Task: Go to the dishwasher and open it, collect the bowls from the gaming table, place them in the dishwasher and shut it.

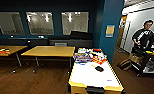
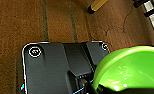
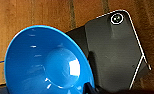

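Hanging over wooden floor (image 2: 30, 22), two bowls: one green bowl (image 2: 133, 67) grasped by the left gripper (image 2: 93, 87), one blue bowl (image 3: 45, 67) by the right gripper (image 3: 89, 88); one white-topped gaming table (image 1: 93, 75) stands ahead.

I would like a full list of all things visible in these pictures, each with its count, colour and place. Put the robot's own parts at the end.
gaming table: one, white top with yellowish edge, directly ahead, near.
clutter: several colourful items, on that table's far end.
dark object: one, black, mid-table.
wooden tables: two, light wood, left of the room.
windows: three, in the dark teal back wall.
person: one, dark clothes, right side.
green bowl: one, lime, at the left wrist, over brown floor.
blue bowl: one, bright blue, at the right wrist, over wooden floor.
dark plate: robot part, black, left wrist view; another in right wrist view.
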